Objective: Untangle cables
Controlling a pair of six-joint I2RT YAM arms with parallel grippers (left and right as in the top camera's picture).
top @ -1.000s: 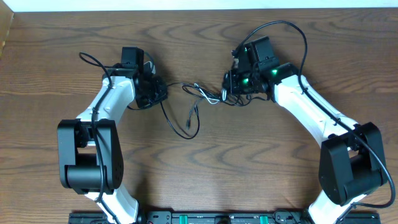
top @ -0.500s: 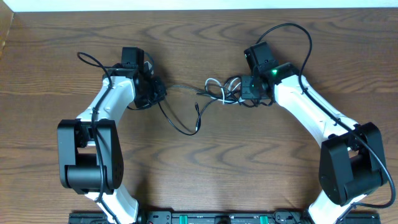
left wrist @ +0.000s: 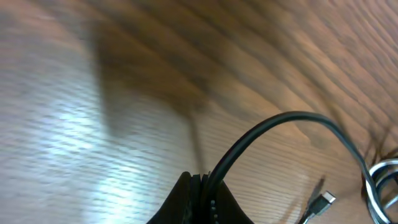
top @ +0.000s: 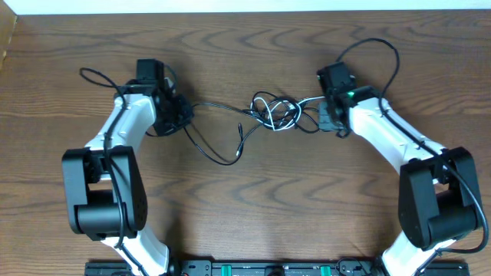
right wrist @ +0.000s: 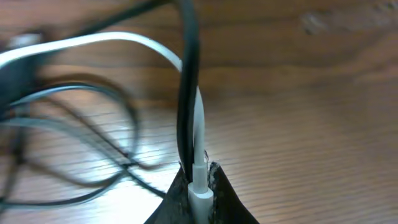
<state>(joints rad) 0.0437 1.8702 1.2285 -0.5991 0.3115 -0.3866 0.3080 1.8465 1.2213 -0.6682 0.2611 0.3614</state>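
A knot of white and black cables [top: 276, 113] lies mid-table between the arms. My left gripper [top: 182, 112] is shut on a black cable [left wrist: 267, 134] that runs right toward the knot; a loose loop [top: 219, 153] hangs below it and ends in a small plug [left wrist: 322, 200]. My right gripper [top: 326, 115] is shut on the white cable [right wrist: 198, 130] at its plug end, with a black cable [right wrist: 187, 74] pinched beside it. Both lead left into blurred loops [right wrist: 74, 118].
Thick black robot cables arc above the left arm [top: 96, 77] and the right arm [top: 376, 50]. The brown wooden table [top: 245, 199] stretches around the arms. A white wall edge [top: 245, 6] runs along the back.
Both grippers have moved apart, the left one leftward and the right one rightward. The cable between them is stretched out more and the knot has shifted right and bunched up.
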